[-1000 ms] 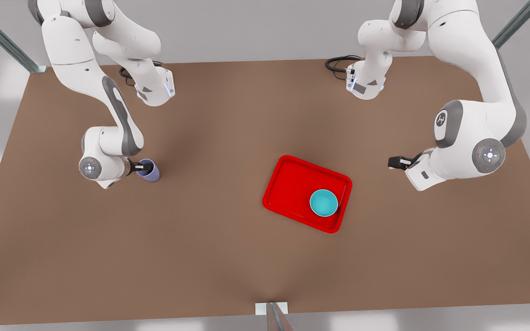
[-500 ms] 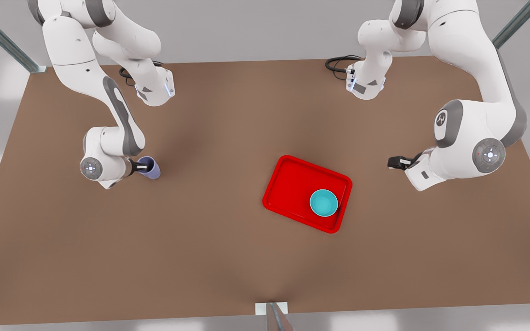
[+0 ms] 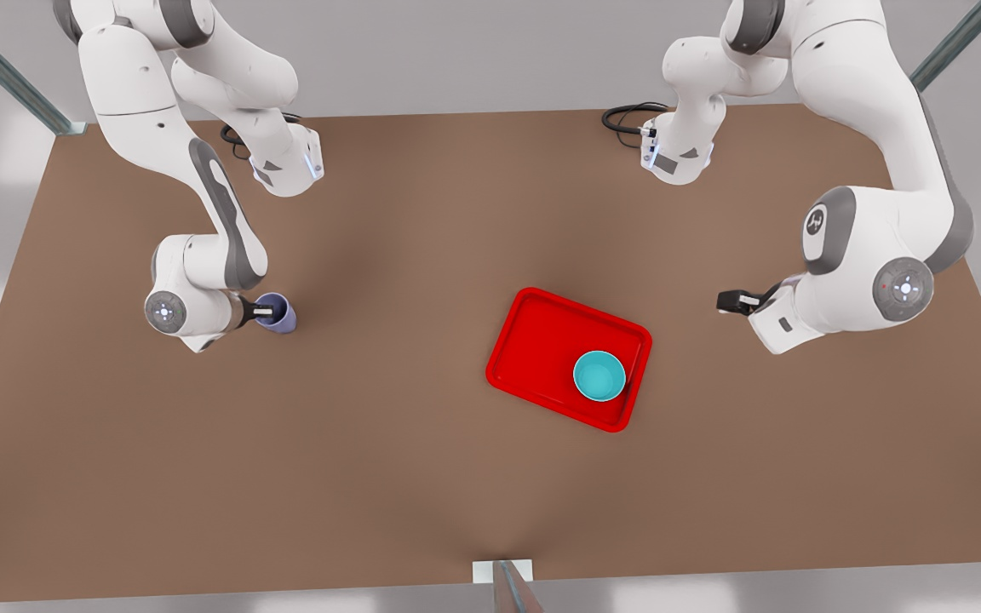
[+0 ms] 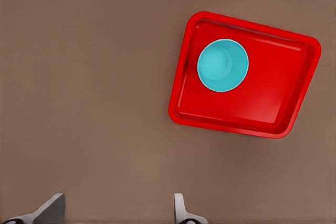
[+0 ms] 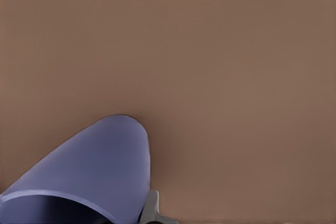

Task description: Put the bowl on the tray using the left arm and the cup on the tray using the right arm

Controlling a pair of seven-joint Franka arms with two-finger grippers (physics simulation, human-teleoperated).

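Nothing stands between the cup (image 3: 278,313) and the glossy red tray (image 3: 533,340) on the matte brown desk (image 3: 388,477). The round teal bowl (image 3: 599,375) sits in a tray corner. The right gripper (image 3: 266,312) pinches the tapered lavender cup's rim; the left gripper (image 3: 727,300) waits spread apart, empty, beside the tray.

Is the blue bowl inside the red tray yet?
Yes. The bowl sits upright inside the tray, near one corner, with nothing visible in it; no gripper touches it.
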